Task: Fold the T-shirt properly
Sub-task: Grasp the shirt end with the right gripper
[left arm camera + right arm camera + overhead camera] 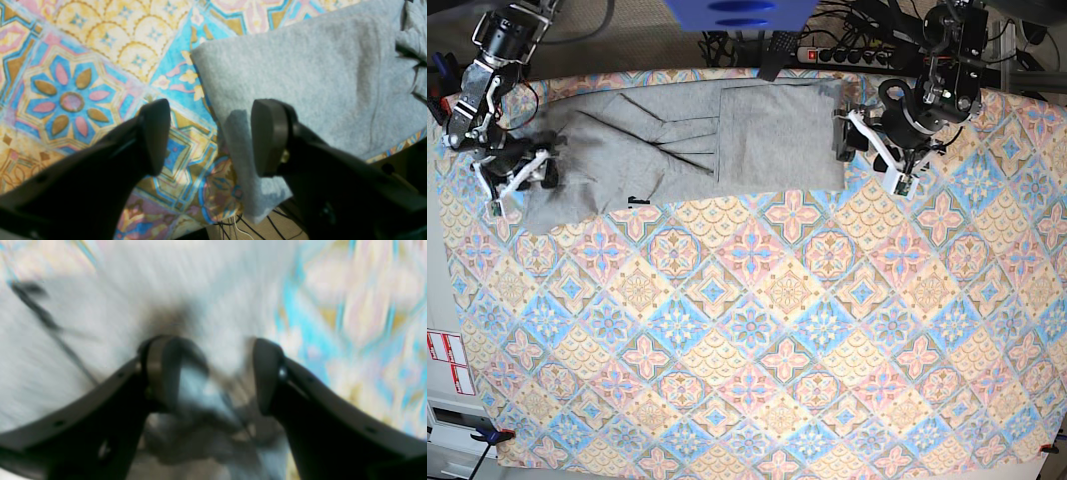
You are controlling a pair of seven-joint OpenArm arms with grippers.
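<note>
I see tabletop under patterned cloth of blue, pink and yellow tiles (757,330). Large heather-grey cotton T-shirt (687,145) lies along far edge, partly folded, one end at far left corner, rumpled there. Left gripper (210,136) sits at shirt's other end, jaws spread wide, one over cloth, one over shirt corner, holding nothing. Right gripper (217,373) over shirt's rumpled end, jaws apart; view blurred, no grip that I make out.

Heather-grey T-shirt (697,140), partly folded, flat along the patterned table's far edge
</note>
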